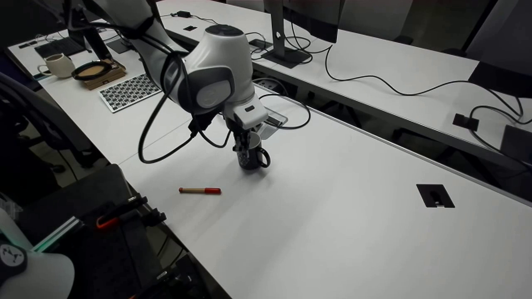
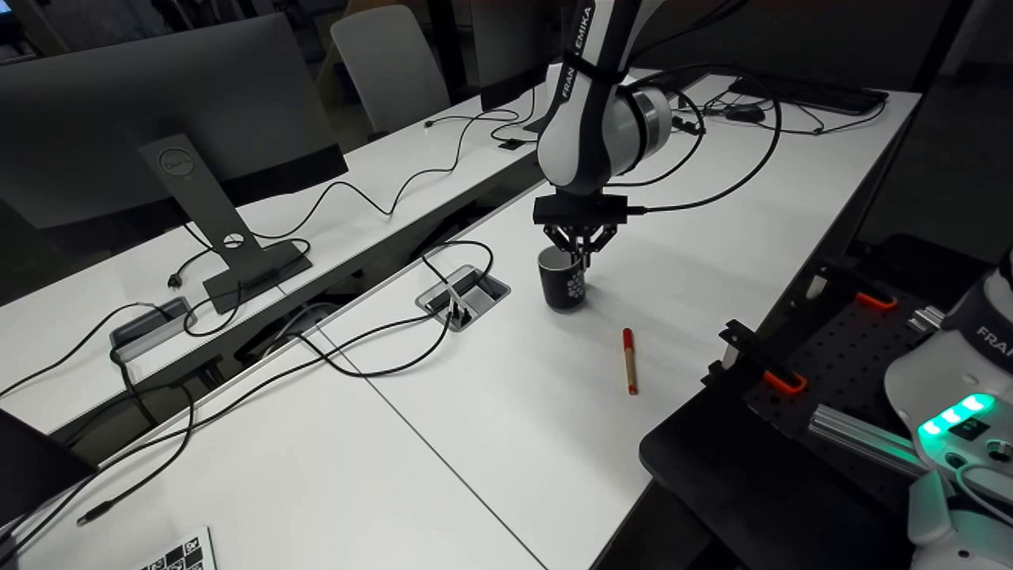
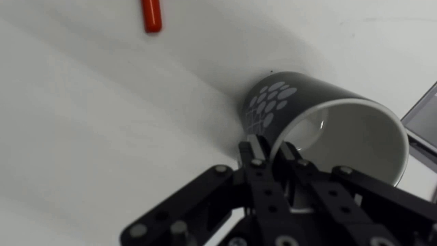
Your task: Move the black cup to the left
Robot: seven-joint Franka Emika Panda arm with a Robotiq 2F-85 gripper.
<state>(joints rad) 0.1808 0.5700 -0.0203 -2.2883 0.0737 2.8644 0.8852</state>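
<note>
The black cup (image 1: 248, 161) stands upright on the white table, with its handle showing in an exterior view. It also shows in an exterior view (image 2: 559, 289), where the handle is hidden. In the wrist view the cup (image 3: 309, 89) has a pale grey rim and interior and a light dotted print on its side. My gripper (image 3: 272, 146) points down at the cup's rim, one finger inside and one outside, closed on the wall between them. The gripper also shows over the cup in both exterior views (image 1: 242, 145) (image 2: 582, 260). Whether the base is slightly lifted I cannot tell.
A red-capped pen (image 1: 200, 190) lies near the cup, towards the robot's base side. A table socket box (image 2: 463, 297) with plugged cables is close beside the cup. A keyboard (image 1: 129, 92) and a cream mug (image 1: 60, 66) are farther along the table.
</note>
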